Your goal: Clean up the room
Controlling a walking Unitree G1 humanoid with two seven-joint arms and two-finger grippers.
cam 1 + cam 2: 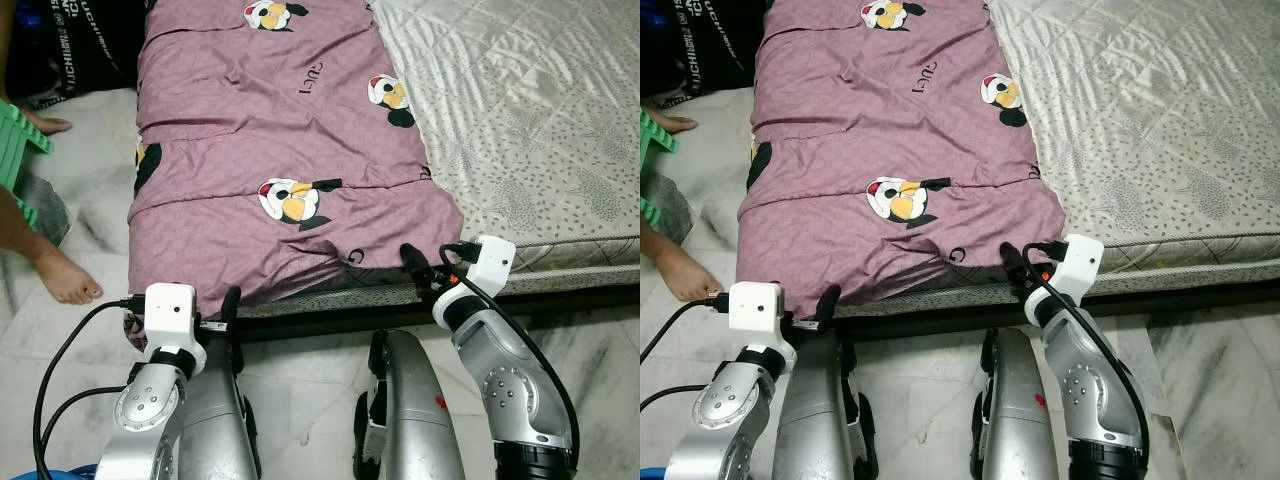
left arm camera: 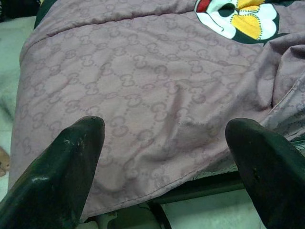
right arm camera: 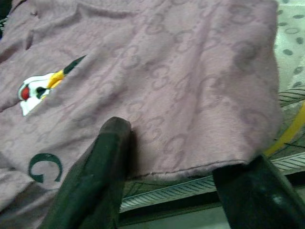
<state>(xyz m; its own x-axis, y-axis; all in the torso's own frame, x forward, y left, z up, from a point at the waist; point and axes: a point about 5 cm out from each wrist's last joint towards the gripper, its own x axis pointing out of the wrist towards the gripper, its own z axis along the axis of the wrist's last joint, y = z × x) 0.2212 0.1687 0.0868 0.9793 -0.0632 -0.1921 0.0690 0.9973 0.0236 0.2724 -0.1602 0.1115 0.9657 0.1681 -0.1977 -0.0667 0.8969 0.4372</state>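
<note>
At the foot of the bed, seen from the head camera:
Mattress [image 1: 530, 120]: pale, patterned sheet, taking up the robot's right half of the bed; edge hanging over a dark bed frame [image 1: 560, 300].
Blanket [image 1: 270, 150]: mauve, monogram print with cartoon duck patches, spread along the robot's left half of the mattress; near hem draped over the bed edge, wrinkled between the two grippers.
Floor [image 1: 300, 385]: pale marble tile, reaching under the frame.
Person: bare foot [image 1: 65, 280] on the floor to the robot's left, beside the blanket's side; green plastic item [image 1: 20, 150] next to it, type not discernible.
Left gripper [image 2: 164, 157]: at the blanket's near hem on the left corner; fingers spread wide, nothing between them, hem just ahead of the tips.
Right gripper [image 3: 181, 167]: at the hem near the blanket's right corner; fingers apart, straddling the hem edge, no clamping seen.
Cables [image 1: 60, 350]: black, looping from the left wrist camera.
</note>
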